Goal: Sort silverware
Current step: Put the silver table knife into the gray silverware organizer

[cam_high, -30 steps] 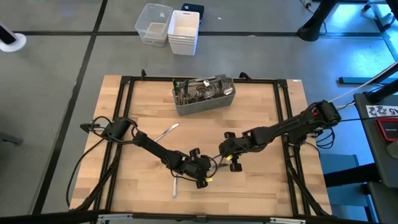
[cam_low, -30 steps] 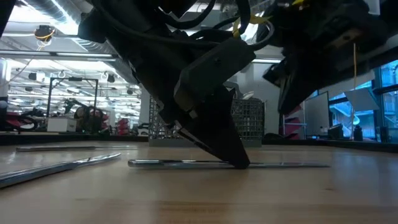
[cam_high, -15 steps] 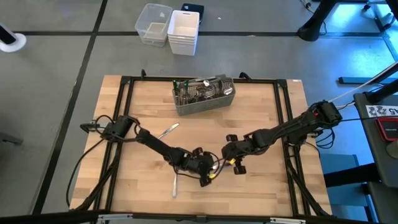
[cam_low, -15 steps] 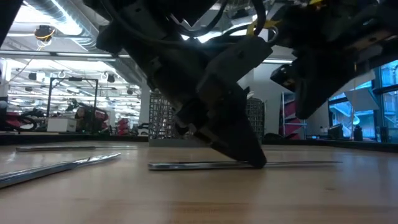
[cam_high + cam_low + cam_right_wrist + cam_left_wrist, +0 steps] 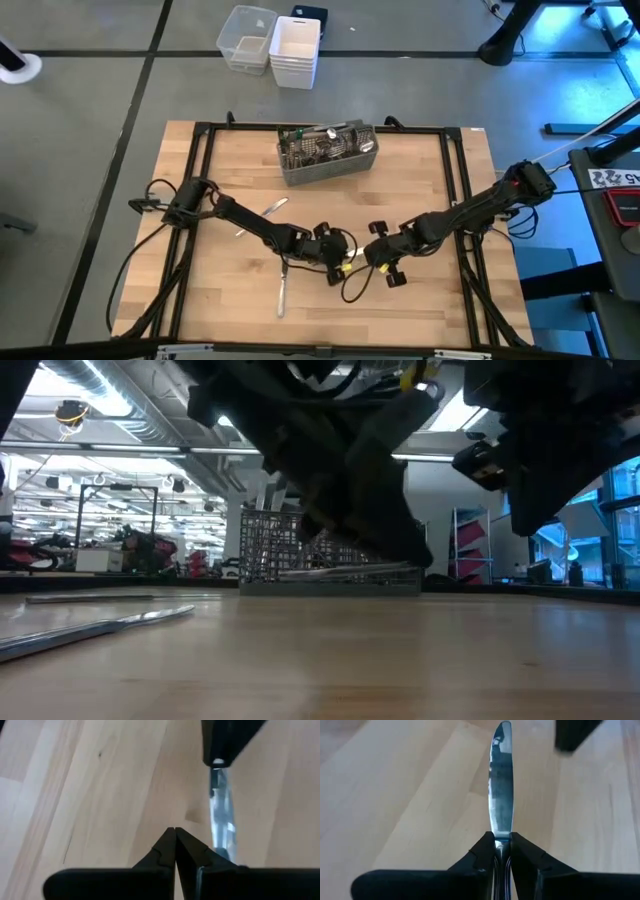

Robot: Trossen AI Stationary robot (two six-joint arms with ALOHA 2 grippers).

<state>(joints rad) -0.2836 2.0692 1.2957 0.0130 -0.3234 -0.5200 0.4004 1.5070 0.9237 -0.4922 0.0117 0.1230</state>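
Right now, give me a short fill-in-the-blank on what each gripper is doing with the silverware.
1. The left gripper is shut on a table ____.
2. In the low view that piece is ____ the table, not resting on it.
3. The right gripper's fingers are ____, holding nothing.
4. The wire-mesh caddy stands at the table's ____ edge.

Missing words: knife; above; shut; far

Left arm reaches in low across the worktop toward its centre; left gripper (image 5: 502, 851) has fingers (image 5: 482, 852) clamped together on a table knife (image 5: 500, 785). Right arm extends in from the opposite side, and right gripper (image 5: 175, 840) has fingers (image 5: 162, 851) pressed together, holding nothing.
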